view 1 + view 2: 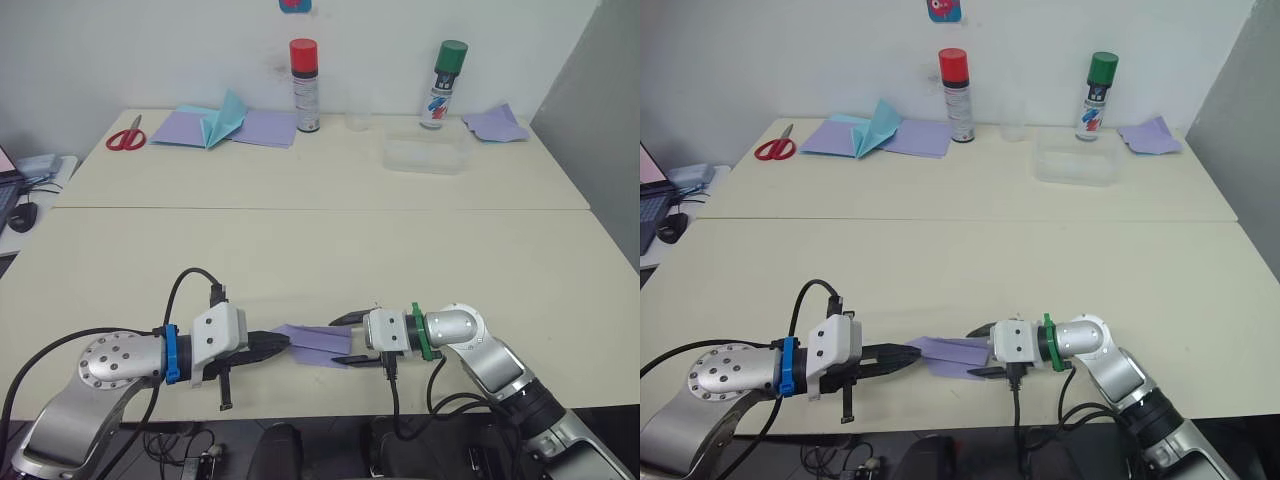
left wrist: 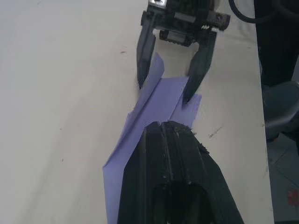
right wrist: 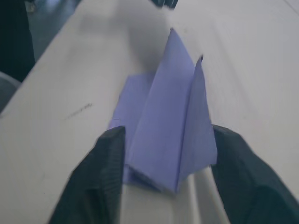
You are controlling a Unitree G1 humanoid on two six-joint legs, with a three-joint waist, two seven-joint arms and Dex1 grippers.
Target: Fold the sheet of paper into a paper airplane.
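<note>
The sheet of paper (image 1: 315, 343) is a lavender folded shape, narrow and pointed, lying near the table's front edge between both grippers. One flap (image 3: 194, 116) stands up along its length. My left gripper (image 1: 283, 345) is shut, and its joined fingertips (image 2: 166, 128) lie over the paper's narrow end. I cannot tell whether paper is pinched between them. My right gripper (image 1: 348, 340) is open at the wide end, with one finger (image 3: 105, 154) on each side of the paper.
At the back stand a red-capped spray can (image 1: 304, 85), a green-capped can (image 1: 445, 83), a clear container (image 1: 425, 155) and a small clear cup (image 1: 358, 120). Red scissors (image 1: 126, 135), a teal folded paper (image 1: 225, 118) and flat lavender sheets (image 1: 265, 127) lie back left.
</note>
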